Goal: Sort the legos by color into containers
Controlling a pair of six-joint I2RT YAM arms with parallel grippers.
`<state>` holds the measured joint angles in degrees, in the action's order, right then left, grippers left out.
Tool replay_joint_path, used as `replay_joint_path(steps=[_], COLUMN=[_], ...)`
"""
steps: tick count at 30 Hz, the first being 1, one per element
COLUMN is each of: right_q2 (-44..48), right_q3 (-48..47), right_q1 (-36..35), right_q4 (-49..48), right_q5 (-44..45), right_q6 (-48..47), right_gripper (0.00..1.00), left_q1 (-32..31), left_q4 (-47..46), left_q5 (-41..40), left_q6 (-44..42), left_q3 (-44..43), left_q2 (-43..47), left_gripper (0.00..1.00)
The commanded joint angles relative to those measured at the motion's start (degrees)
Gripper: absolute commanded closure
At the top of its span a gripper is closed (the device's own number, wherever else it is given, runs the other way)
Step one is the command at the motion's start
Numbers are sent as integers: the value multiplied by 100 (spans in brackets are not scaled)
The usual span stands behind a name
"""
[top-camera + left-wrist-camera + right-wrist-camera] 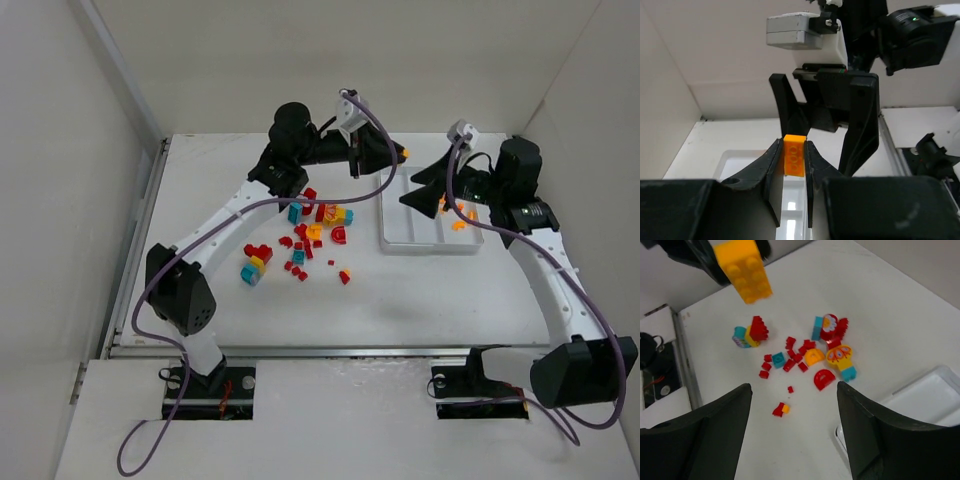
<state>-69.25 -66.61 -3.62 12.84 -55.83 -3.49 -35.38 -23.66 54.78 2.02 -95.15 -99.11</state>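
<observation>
Over the tray's (395, 232) far left corner, the left pincer (398, 153) pinches an orange brick (794, 156), the right pincer (795, 400) spread alongside.

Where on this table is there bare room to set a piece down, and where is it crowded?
Free: the near strip of table, bordered by the lego pile, the tray and the right arm; also the far left corner behind the left arm. Crowded: the pile itself, and above the tray, where the left end effector and right end effector are close.
</observation>
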Motion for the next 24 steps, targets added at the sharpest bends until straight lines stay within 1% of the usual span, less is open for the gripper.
replay_joint_path(steps=[1,4,5,6,8,11,12,13,14,16,24], right_q2=[227,369,456,535,597,711,711,851,904,1053,1054], right_q3=[-510,-590,-529,-529,-458,-397,-327,-239,-186,-81,-10], right_q1=[-419,-613,-614,-614,-666,-719,-719,-719,-719,-772,-1018], right_q4=[-536,-799,-1184,-1370,-1669,-1820,-2012,-2161,-2320,-2786,-2884], right_q5=[-674,-613,-613,-613,-613,-491,-490,-394,-341,-288,-201], right_q6=[-617,-680,-558,-304,-127,137,242,513,629,805,1096], right_gripper=[26,27,27,27,28,31,32,39,43,47,51], left_q1=[-109,-224,-224,-276,-277,-277,-277,-329,-330,-382,-444], left_q4=[-763,-885,-886,-947,-1008,-1070,-1071,-1071,-1131,-1193,-1528], left_q5=[243,296,296,296,296,296,296,296,296,296,296], left_q6=[729,782,852,853,914,976,1045,1098,1099,1099,1283], left_q3=[23,75,76,76,129,269,269,322,322,445,638], left_q2=[540,630,699,761,823,954,1007,1008,1008,1078,1140], left_gripper=[100,100,100,100,100,100,100,100,100,100,100])
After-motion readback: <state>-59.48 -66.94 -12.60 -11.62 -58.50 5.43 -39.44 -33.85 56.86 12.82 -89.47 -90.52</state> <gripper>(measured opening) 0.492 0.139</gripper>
